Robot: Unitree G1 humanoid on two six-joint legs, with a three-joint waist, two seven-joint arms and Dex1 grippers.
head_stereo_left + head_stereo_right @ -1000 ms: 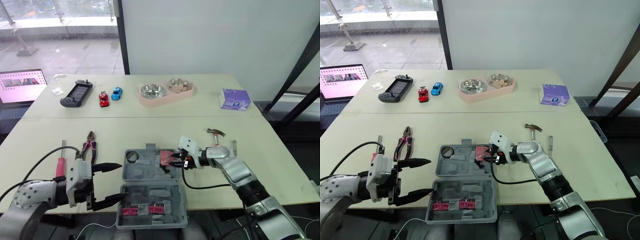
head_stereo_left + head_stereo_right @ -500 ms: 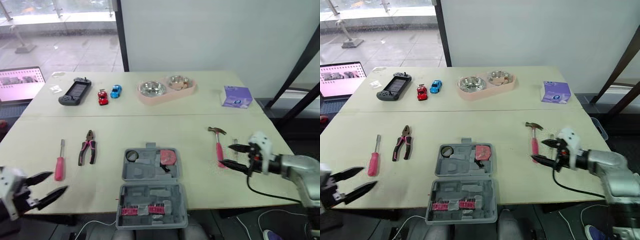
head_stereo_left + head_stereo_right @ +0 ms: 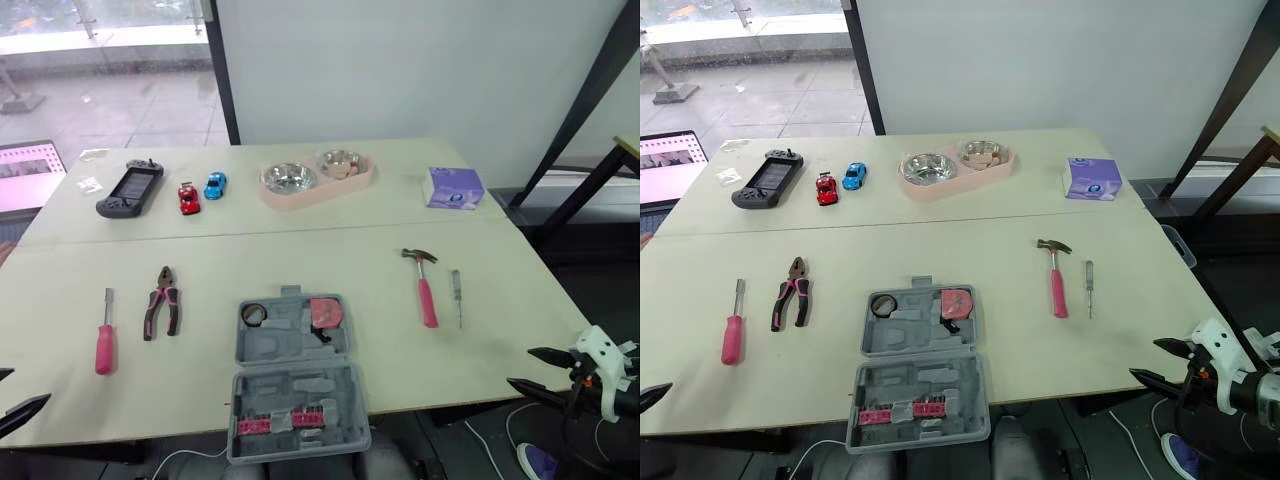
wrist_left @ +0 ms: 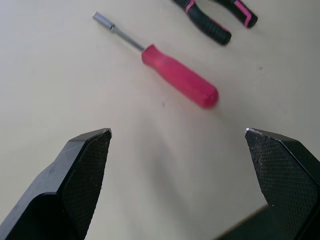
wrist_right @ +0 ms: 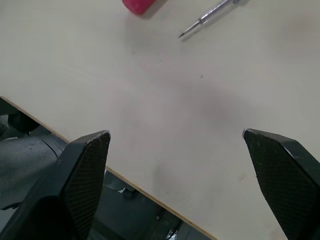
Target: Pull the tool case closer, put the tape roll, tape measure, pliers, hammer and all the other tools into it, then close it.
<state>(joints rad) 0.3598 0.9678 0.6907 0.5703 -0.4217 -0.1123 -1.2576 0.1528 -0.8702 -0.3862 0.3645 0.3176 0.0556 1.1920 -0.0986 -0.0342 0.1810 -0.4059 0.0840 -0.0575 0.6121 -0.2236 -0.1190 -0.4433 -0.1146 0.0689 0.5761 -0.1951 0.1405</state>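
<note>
The tool case (image 3: 920,345) lies open. The left gripper (image 4: 177,131) and the right gripper (image 5: 176,132) are spread wide, holding nothing.

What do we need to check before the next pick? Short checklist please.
1. Lid of the tool case open: ok.
2. The tape roll and tape measure in the case: ok.
3. The pliers and red screwdriver packed: not ok, both lie on the table left of the case.
4. The hammer and small screwdriver packed: not ok, both lie right of the case.
5. The left gripper open, empty: ok.
6. The right gripper open, empty: ok.
</note>
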